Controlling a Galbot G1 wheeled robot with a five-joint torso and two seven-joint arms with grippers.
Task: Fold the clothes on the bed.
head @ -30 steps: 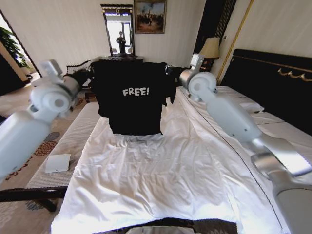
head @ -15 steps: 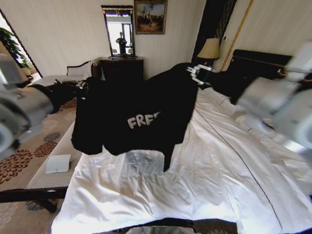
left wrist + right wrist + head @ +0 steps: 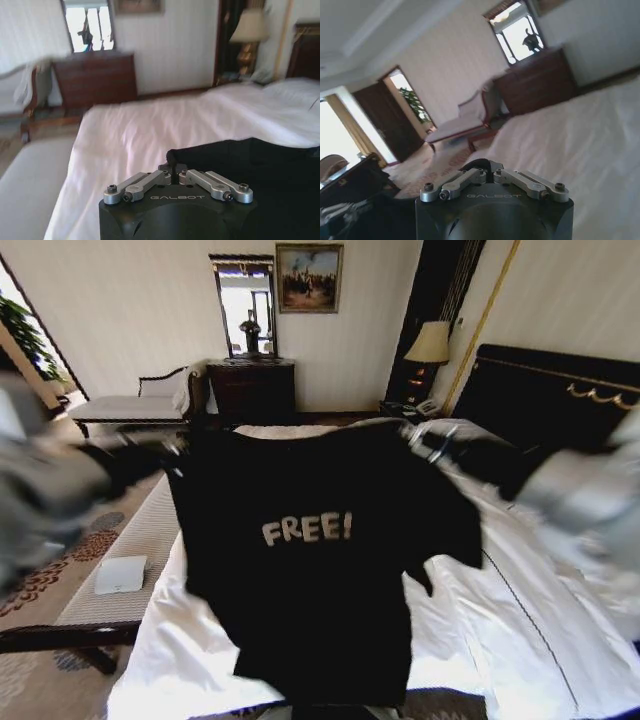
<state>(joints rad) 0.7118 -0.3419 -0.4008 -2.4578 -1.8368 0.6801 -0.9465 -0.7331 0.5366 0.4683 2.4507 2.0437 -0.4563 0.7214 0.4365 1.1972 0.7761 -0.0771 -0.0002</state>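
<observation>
Black top held up and spread wide above the bed

The top (image 3: 310,550), black with white "FREE!" lettering facing the head camera, hangs flat in the air over the near end of the bed (image 3: 500,630), its hem dangling low. The left gripper (image 3: 172,448) pinches one shoulder corner; the right gripper (image 3: 425,443) pinches the other. Both arms reach out to the sides at shoulder height, each gripper's fingers clamped on dark cloth.
</observation>
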